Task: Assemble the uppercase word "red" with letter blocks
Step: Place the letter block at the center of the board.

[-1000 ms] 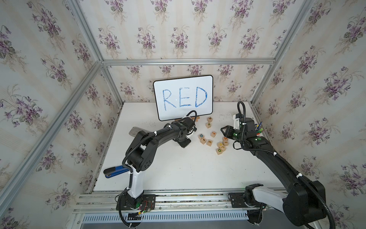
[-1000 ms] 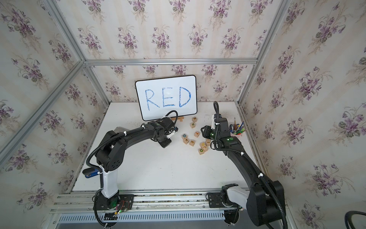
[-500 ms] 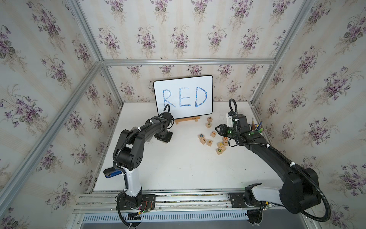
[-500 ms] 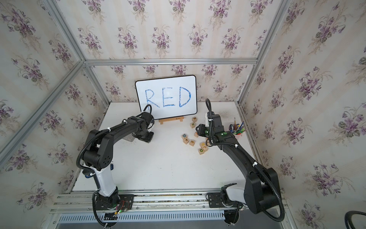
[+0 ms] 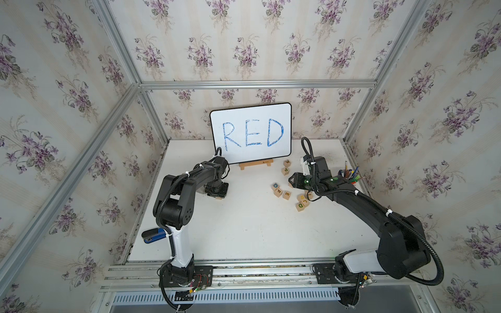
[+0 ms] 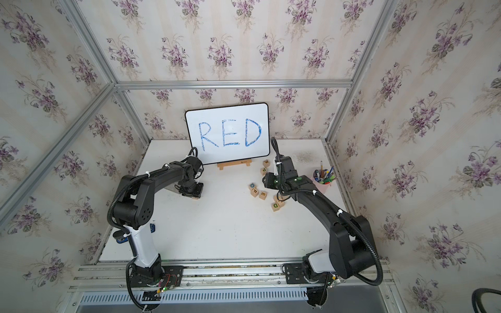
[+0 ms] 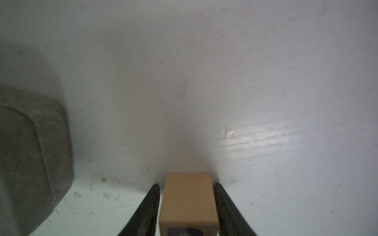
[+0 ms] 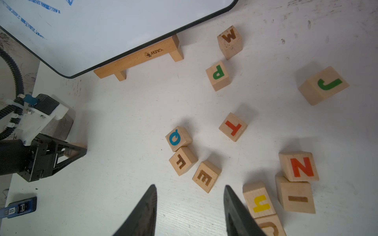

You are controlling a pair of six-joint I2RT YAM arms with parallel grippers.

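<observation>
L side: left end effector (image 7: pixel 186 187) was down at the surface (image 5: pixel 244 230), fingers either side of a light-wood block (image 7: pixel 189 202). A thin gap showed beside the block, so the fingers were apart, not clamping. The block sat flat on the surface. The dark print on the face toward the wrist camera was cropped, letter unreadable. In both top views that spot was in front of the left lower corner of the whiteboard (image 5: pixel 250 132), well apart from the loose pile. Only a sliver of wood peeked out from under the end effector. A grey pad (image 7: pixel 30 153) lay near it.

R side: right end effector (image 8: pixel 190 186) was apart, nothing between the fingers, above the surface near the pile. E block (image 8: pixel 206 176) lay closest to its fingertips, just beside the F block (image 8: pixel 183 161), not gripped. D block (image 5: pixel 300 206), green letter up, was at the pile's near edge, near the right arm, just beside another block. W block (image 8: pixel 230 40), P block (image 8: pixel 217 75), T block (image 8: pixel 233 126) and J block (image 8: pixel 324 84) lay scattered around.
</observation>
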